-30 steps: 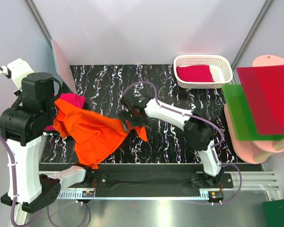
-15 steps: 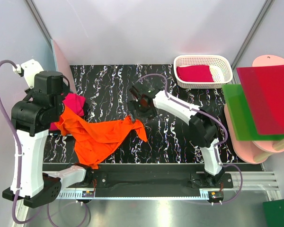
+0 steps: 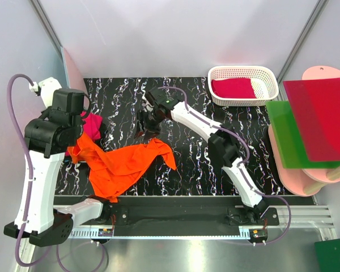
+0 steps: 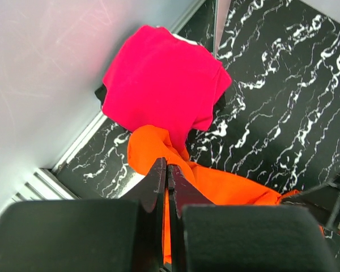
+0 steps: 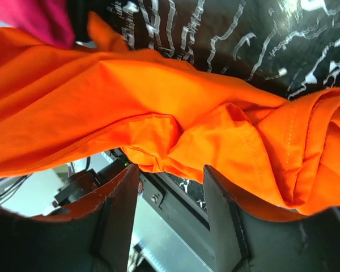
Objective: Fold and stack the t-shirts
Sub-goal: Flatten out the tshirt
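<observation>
Left pincer point(image 4: 167, 167) pressed together, pinching orange t-shirt point(image 3: 124, 164), lifting one end. Right pincer point(image 5: 170, 173) half open, holding nothing, just above shirt. Orange t-shirt crumpled on left of counter point(image 3: 204, 158). Pink t-shirt point(image 4: 164, 79) heaped behind it. Red t-shirt point(image 3: 232, 88) folded in basket point(image 3: 238, 68). Two left to fold, I think. Counter black with white squiggles; pale walls point(image 3: 175, 34) around.

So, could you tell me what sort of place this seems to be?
Probably a robotics lab test cell: the left arm and right arm are bolted at the edge of a black marbled table, and plain white panels enclose it.
</observation>
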Motion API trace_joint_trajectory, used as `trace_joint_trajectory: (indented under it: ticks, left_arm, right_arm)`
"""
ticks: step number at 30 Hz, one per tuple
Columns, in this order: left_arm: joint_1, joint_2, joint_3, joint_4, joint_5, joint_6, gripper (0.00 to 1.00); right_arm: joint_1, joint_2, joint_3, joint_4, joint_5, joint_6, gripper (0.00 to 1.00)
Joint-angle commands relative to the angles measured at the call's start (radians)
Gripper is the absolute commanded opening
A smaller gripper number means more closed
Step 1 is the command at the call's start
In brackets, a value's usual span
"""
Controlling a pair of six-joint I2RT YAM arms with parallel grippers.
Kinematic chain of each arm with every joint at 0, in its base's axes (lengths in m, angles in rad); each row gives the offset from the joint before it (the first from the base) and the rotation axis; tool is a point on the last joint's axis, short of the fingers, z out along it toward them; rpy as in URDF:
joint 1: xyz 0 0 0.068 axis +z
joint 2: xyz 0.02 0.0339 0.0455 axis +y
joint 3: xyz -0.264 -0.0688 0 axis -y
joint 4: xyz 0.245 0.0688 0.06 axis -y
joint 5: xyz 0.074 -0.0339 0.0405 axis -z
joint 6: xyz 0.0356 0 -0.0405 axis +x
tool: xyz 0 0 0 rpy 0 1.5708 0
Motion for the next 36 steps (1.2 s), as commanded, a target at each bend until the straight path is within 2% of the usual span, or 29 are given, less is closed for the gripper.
trace_joint_trajectory:
  ticks: [1, 6, 11, 31, 36]
  left_arm:
    - [0.005, -0.008, -0.010, -0.087, 0.032, -0.025, 0.00]
    - [0.005, -0.013, -0.044, -0.072, 0.035, -0.022, 0.00]
    - [0.005, -0.013, -0.053, -0.065, 0.044, -0.022, 0.00]
    - [0.005, -0.024, -0.063, -0.078, 0.025, -0.009, 0.00]
    - [0.005, -0.018, -0.066, -0.076, 0.024, -0.004, 0.00]
  right_arm:
    - [0.004, 0.040, 0.080, -0.123, -0.070, 0.017, 0.56]
    - [0.006, 0.049, 0.079, -0.216, -0.024, -0.024, 0.57]
    - [0.007, 0.058, 0.059, -0.212, -0.012, -0.026, 0.57]
    - [0.032, 0.232, 0.241, -0.213, 0.012, 0.014, 0.60]
    - [0.032, 0.278, 0.335, -0.210, 0.002, 0.040, 0.60]
